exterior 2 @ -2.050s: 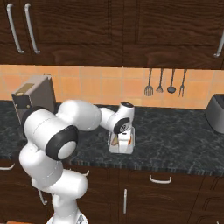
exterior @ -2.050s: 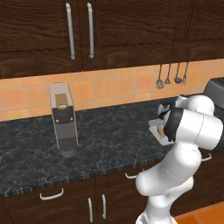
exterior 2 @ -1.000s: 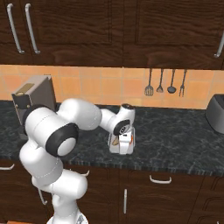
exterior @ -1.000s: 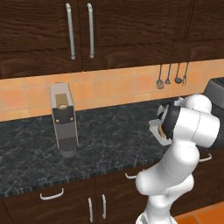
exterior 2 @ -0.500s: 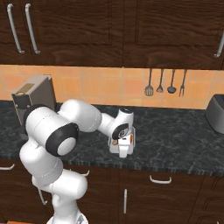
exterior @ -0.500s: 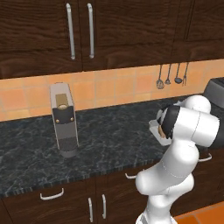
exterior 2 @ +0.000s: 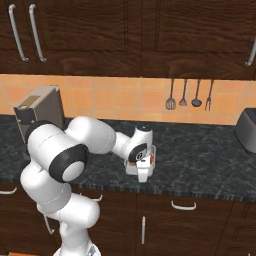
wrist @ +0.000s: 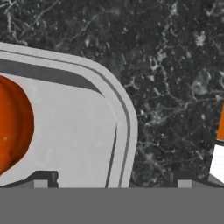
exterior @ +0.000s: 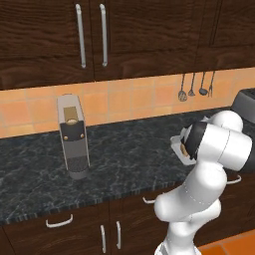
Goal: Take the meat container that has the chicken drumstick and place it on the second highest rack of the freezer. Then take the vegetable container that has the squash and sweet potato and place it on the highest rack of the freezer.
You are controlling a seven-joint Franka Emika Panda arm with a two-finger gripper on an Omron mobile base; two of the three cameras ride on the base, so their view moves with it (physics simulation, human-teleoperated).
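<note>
A white container (wrist: 78, 131) with a rounded rim stands on the dark stone counter (wrist: 175, 65). A glossy orange rounded thing (wrist: 13, 122) lies in it, cut off by the frame edge; I cannot tell whether it is the drumstick or the squash. My gripper (wrist: 112, 179) is open and low, with one fingertip inside the rim and one outside over the counter. From the right base view the gripper (exterior 2: 140, 161) sits down at the container (exterior 2: 145, 170) near the counter's front. The orange floor and my white base show at the right edge. The freezer is out of view.
A tall grey machine (exterior: 73, 142) stands on the counter to the left. Utensils (exterior 2: 190, 95) hang on the tiled wall. A dark appliance (exterior 2: 246, 127) sits at the far right. Dark cabinets hang above, and drawers with handles run below the counter edge.
The hand has sunk a little lower onto the container while staying open. Nothing on the counter has shifted.
</note>
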